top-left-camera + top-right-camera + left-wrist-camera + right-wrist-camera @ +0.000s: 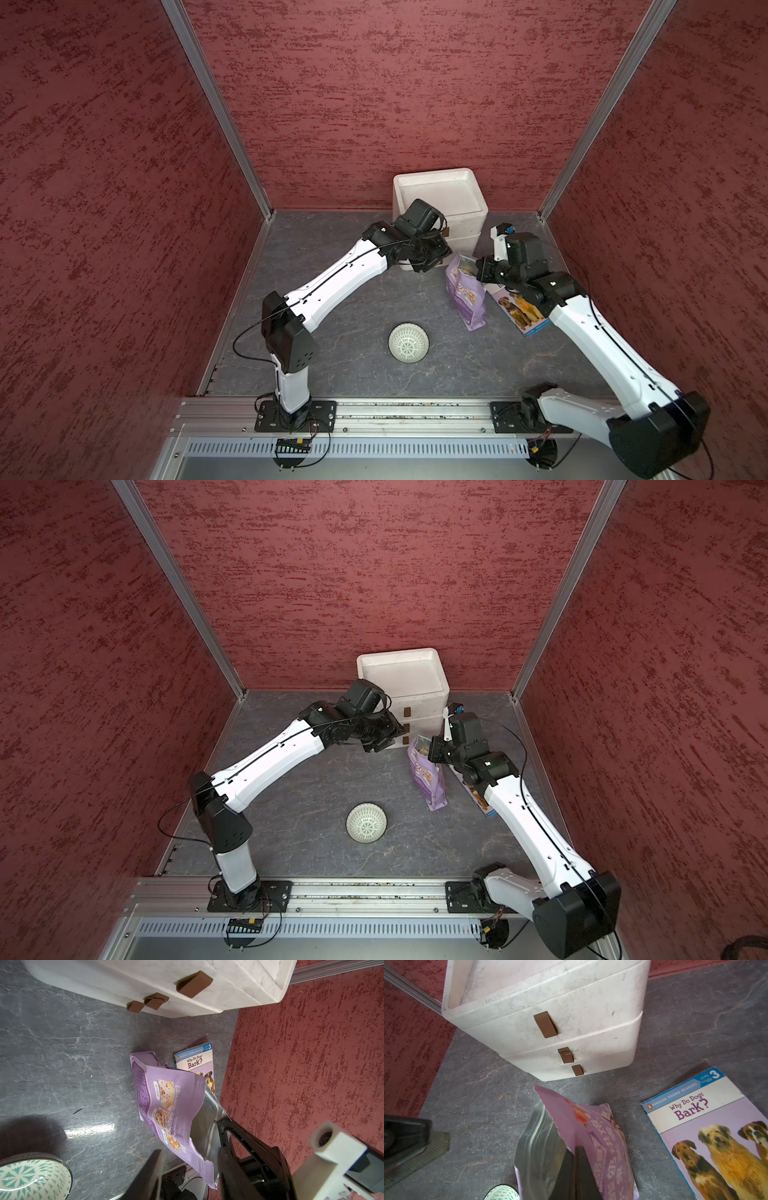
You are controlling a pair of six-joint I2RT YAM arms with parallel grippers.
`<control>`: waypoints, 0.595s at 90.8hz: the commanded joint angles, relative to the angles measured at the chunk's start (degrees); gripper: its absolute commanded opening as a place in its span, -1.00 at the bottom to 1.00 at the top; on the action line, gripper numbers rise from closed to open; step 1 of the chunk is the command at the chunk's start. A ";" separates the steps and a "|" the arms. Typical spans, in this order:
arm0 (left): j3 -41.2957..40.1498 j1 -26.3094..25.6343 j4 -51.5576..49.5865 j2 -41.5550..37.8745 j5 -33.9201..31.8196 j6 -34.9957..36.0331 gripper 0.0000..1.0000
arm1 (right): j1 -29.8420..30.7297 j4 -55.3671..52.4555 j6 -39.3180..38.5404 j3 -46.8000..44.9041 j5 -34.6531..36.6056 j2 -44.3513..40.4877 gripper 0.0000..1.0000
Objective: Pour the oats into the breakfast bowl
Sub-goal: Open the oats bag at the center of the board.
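Note:
The lavender pouch (465,299) (428,779) stands upright on the grey floor, right of centre. Its top is open and shows a silver lining (537,1140); the oats inside are mostly hidden. My right gripper (478,266) (574,1150) is shut on the pouch's upper rim, one finger inside the mouth and one outside. My left gripper (434,262) (190,1150) is open just left of the pouch's top, its fingers apart with nothing between them. The breakfast bowl (408,343) (366,822) sits upright and empty in front of the pouch.
A white foam drawer box (440,195) (550,1012) stands against the back wall behind both grippers. A book with dogs on its cover (521,311) (706,1126) lies flat right of the pouch, partly under the right arm. Red walls close in on three sides.

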 commanded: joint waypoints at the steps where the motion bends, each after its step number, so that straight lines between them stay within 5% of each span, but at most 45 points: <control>1: 1.41 -1.30 2.75 2.08 0.68 -0.25 0.21 | -0.10 8.68 1.48 0.14 -2.95 -3.00 -1.00; 39: 5.13 -2.25 -1.56 8.56 -1.19 1.24 -0.01 | -0.13 11.34 3.88 -1.71 -4.33 -4.27 -1.00; 54: 12.26 -2.75 -7.31 12.38 -2.45 4.97 -0.32 | -0.14 12.77 4.42 -1.92 -2.45 -3.91 -1.00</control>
